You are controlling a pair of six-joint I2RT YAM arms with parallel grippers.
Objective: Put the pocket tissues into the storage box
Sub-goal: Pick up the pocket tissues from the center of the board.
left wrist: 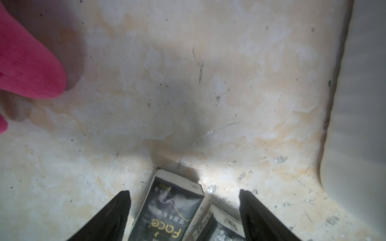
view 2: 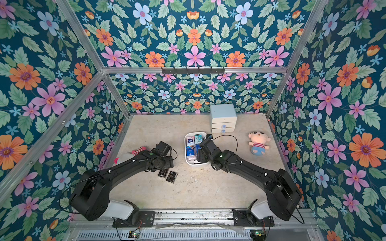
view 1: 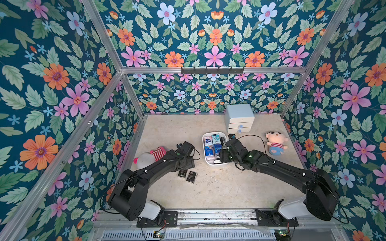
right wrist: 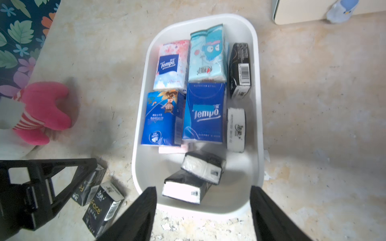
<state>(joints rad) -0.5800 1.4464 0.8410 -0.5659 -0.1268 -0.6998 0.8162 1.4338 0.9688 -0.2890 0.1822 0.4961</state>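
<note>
My left gripper (left wrist: 183, 191) straddles one black packet (left wrist: 167, 208); second packet (left wrist: 221, 225) crowds one finger. Bare floor (left wrist: 188, 94) ahead, pink doll (left wrist: 27, 62) and storage box (left wrist: 359, 125) wall flanking. My right gripper (right wrist: 203, 187) over box's near end: two loose packets (right wrist: 201, 167), some room.

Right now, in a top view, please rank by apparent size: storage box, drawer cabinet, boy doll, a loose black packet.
1. drawer cabinet and storage box: alike; the right arm hides part of the box.
2. boy doll
3. black packet

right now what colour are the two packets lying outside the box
Both packets are black with gold and white lettering, clearest in the right wrist view.
</note>
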